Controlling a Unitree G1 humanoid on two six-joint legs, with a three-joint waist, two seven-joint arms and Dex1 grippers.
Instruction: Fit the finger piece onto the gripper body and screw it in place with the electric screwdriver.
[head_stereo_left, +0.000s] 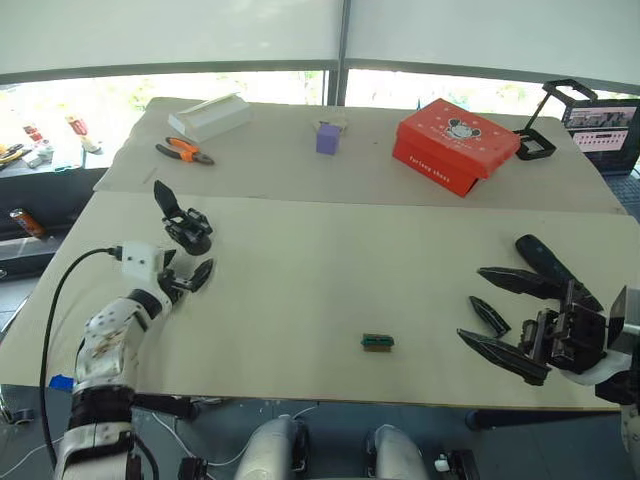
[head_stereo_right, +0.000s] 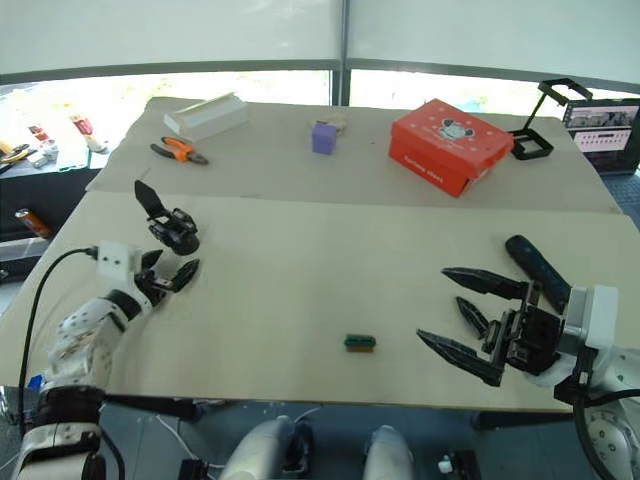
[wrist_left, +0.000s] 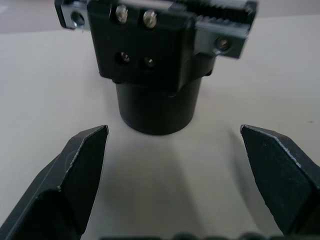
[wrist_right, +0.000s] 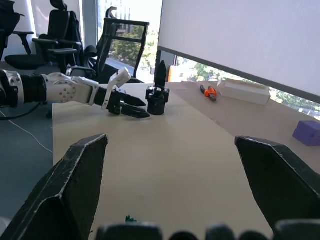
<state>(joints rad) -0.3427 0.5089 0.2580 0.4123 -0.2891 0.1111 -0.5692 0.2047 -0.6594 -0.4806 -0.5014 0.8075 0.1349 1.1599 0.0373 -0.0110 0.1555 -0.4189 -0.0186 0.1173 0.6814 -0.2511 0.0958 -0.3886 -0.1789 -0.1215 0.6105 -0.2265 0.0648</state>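
The gripper body stands upright on the table's left side, one black pointed finger rising from it. My left gripper is open just in front of it; in the left wrist view its fingers flank the body's round base without touching. The finger piece lies flat on the table at the right, between the spread fingers of my open right gripper. Just behind that gripper, the electric screwdriver lies on the table. The right wrist view looks across the table at the gripper body and my left gripper.
A small green-brown block lies near the front edge, mid-table. On the far table are a red box, a purple block, orange-handled pliers, a white box and a black stand.
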